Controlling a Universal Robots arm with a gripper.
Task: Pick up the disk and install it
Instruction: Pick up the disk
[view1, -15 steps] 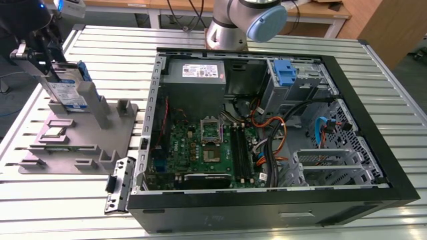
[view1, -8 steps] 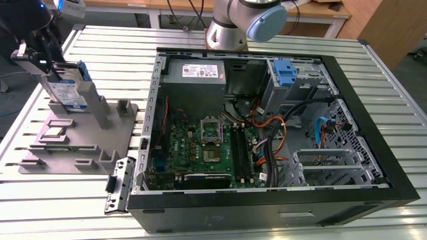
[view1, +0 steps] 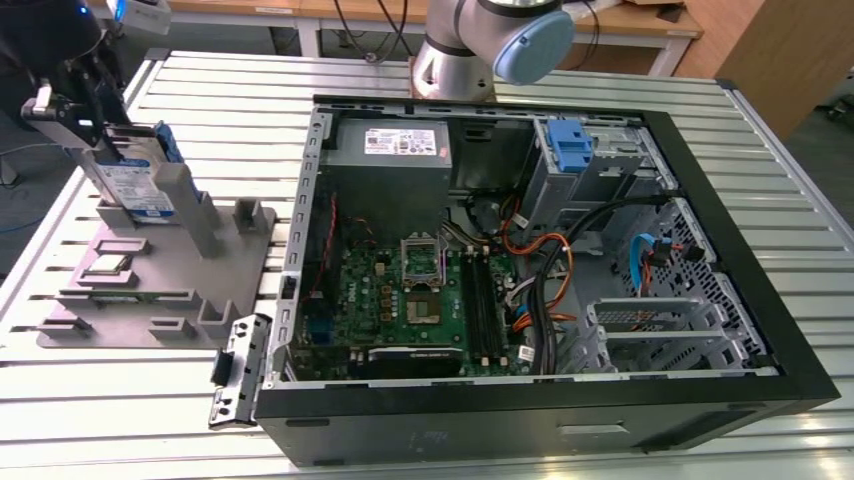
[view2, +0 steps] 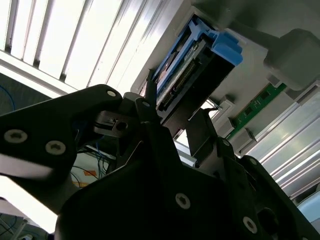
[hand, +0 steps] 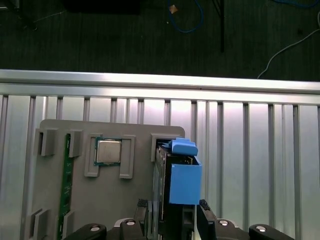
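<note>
The disk (view1: 134, 185) is a silver drive with a blue-and-white label and blue rails. It stands on edge in a slot of the grey fixture (view1: 200, 290) at the exterior view's left. My gripper (view1: 114, 150) reaches down over it from above. In the first wrist view the two dark fingers (hand: 204, 212) stand on either side of the disk (hand: 185, 182) with a gap left, so the gripper (hand: 172, 210) is still open around it. The second wrist view shows the disk (view2: 185, 70) end-on between the gripper's (view2: 172, 107) fingertips. The disk's lower edge still looks seated in the fixture.
The open computer case (view1: 747, 260) lies at the exterior view's right, with a blue latch (view1: 570, 145) on its drive bay and a grey power supply (view1: 400, 150). The fixture (hand: 100, 200) also holds a processor (hand: 108, 151) and a memory stick (hand: 65, 185). A black bracket (view1: 238, 365) lies beside the case.
</note>
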